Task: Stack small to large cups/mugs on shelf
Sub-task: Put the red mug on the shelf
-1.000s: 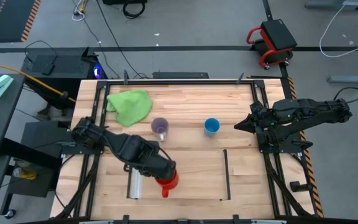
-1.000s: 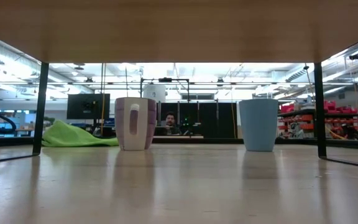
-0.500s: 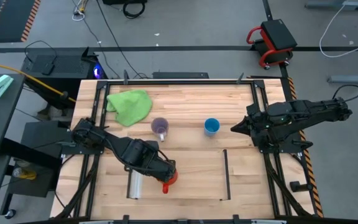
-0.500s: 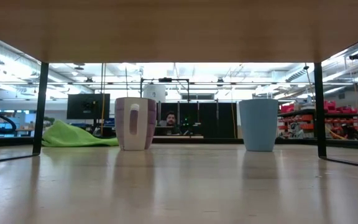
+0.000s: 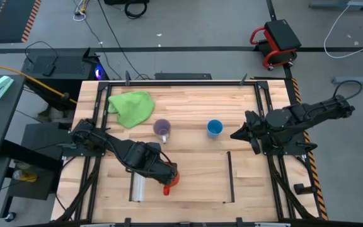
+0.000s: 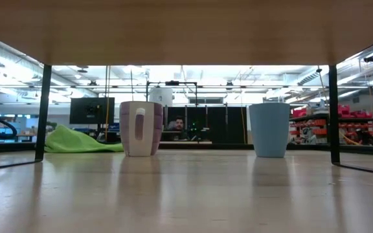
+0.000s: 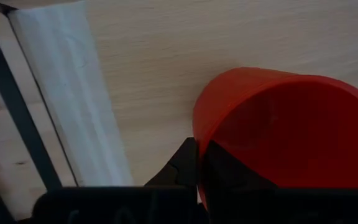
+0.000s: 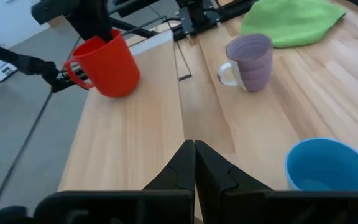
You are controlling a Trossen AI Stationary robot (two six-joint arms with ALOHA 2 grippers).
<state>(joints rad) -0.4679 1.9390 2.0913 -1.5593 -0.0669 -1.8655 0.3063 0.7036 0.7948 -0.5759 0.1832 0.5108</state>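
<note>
The red mug [image 5: 171, 180] [image 8: 106, 66] stands on the light-wood shelf [image 5: 197, 183], near its clear strip [image 5: 137, 188]. My left gripper [image 5: 167, 174] [image 7: 201, 158] is over it, shut on its rim. The purple mug [image 5: 162, 129] [image 6: 140, 128] and the blue mug [image 5: 214, 128] [image 6: 269, 129] stand on their bases on the tabletop, beyond the shelf's far edge. My right gripper [image 5: 234, 134] [image 8: 194, 155] is shut and touches nothing, hovering right of the blue mug. In the low view the shelf [image 6: 186, 29] shows from below and the red mug is hidden. My left gripper pinches the red mug's wall at the rim [image 7: 199, 127], one finger [image 7: 184, 163] outside and the other inside the cup. It points almost straight down, its arm reaching in from the table's left. The mug is about upright, handle [image 8: 74, 73] toward the near edge; I cannot tell whether its base touches the shelf.
A green cloth [image 5: 132, 106] lies at the far left of the slatted tabletop [image 5: 188, 101]. The shelf stands raised on thin dark legs [image 6: 43, 110] [image 6: 333, 113], and a dark bar [image 5: 229, 176] marks its right end. Bare shelf lies between the red mug and that bar.
My left gripper has moved down with the red mug toward the shelf, and the mug has come more upright. My right gripper, still shut, has drifted toward the table's left and a little toward the near edge, nearer the blue mug.
</note>
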